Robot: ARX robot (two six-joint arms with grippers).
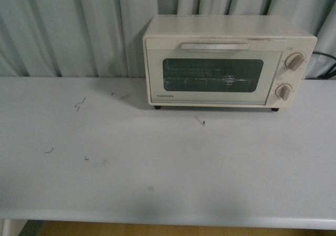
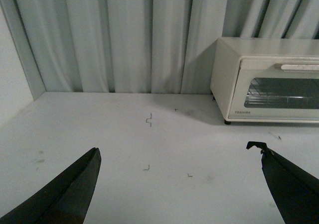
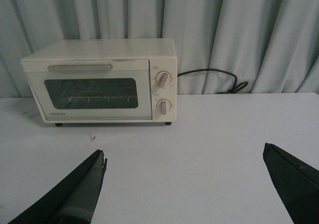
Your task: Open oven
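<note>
Dim, cool light here, everything soft and grainy; the oven (image 1: 229, 61) drops a faint shadow on the desk (image 1: 157, 157), whose near edge looks darker.

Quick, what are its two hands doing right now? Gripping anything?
Left hand: open, holding nothing.
Right hand: open, holding nothing.
Both are well short of the oven.

Frame edge clips the oven (image 2: 269, 79) (knobs lost from the left wrist view)

The left gripper (image 2: 173, 147) and right gripper (image 3: 184, 149) show only finger ends, the rest cut off by the picture edge. The upper knob (image 1: 295, 62) bears markings too small to read, the dark specks (image 1: 80, 104) on the bench (image 1: 157, 183) are too small to identify, and the cable (image 3: 219, 70) disappears behind the oven.
</note>
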